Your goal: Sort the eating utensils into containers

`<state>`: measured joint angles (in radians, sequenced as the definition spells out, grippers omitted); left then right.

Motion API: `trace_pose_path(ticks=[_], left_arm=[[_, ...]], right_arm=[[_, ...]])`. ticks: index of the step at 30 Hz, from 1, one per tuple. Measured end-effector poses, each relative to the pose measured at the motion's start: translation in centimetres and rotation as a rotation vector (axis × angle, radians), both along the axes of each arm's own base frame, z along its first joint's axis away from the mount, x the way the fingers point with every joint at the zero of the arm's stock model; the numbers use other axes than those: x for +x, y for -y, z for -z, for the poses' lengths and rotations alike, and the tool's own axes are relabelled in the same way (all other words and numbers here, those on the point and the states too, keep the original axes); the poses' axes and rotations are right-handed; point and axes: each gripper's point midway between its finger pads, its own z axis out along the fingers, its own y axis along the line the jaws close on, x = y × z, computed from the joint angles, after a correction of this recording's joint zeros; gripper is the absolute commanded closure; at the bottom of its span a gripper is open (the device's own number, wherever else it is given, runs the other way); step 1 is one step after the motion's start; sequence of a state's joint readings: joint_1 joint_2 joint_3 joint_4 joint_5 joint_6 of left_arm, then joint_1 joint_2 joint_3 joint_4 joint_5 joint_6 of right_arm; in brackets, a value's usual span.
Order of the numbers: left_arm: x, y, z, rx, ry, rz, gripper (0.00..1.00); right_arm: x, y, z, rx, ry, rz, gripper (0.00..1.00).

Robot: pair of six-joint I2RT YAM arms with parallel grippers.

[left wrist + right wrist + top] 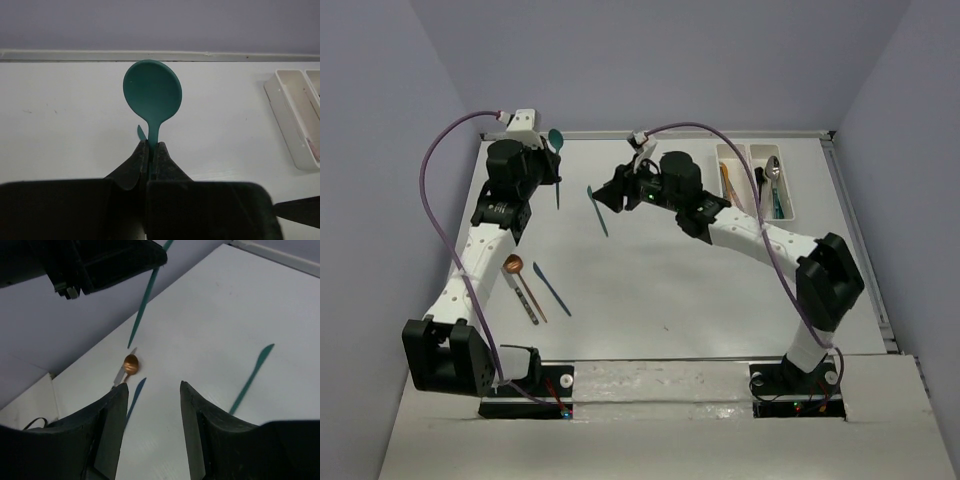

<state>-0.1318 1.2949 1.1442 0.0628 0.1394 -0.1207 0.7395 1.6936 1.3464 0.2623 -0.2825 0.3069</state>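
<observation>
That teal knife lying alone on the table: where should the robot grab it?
Near the middle of the teal knife, from straight above, pinching across its narrow width. It lies flat and thin with nothing touching it, so a side approach likely finds no edge. The open right tool hangs closest.

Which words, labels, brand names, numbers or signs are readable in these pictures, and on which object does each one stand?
None: no text is readable in any view.
The teal spoon, the white trays and the table are plain, without print.
Any marking on the black arm housings is too small to tell.
</observation>
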Motion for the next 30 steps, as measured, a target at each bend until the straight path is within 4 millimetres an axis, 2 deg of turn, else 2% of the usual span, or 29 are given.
trace_pose_path(ticks=[3,8,18,23,25,26,30], left_arm=[[-1.0,0.1,0.5,-0.020,-0.013,0.002,1.00],[-1.7,0.3,0.6,-0.047,-0.023,0.006,1.00],[-2.2,0.7,1.2,-0.082,-0.035,0.018,1.00],[-2.2,0.7,1.1,-0.088,-0.029,0.018,1.00],[-2.1,0.7,1.1,-0.091,-0.022,0.017,1.00],[-2.1,0.7,1.2,-0.094,-0.023,0.016,1.00],[-2.2,0.7,1.5,-0.096,-0.029,0.014,1.00]], right_arm=[[0.4,-3.4,0.4,0.042,-0.029,-0.043,0.46],[1.6,-6.4,1.1,0.084,-0.075,-0.068,0.45],[2.5,-10.5,1.2,0.136,-0.119,-0.111,0.51],[2.7,-11.8,1.7,0.134,-0.134,-0.131,0.54],[2.8,-12.4,1.8,0.135,-0.141,-0.144,0.58],[2.8,-12.8,2.1,0.134,-0.152,-0.149,0.65],[2.8,-13.7,3.2,0.131,-0.179,-0.168,0.78]])
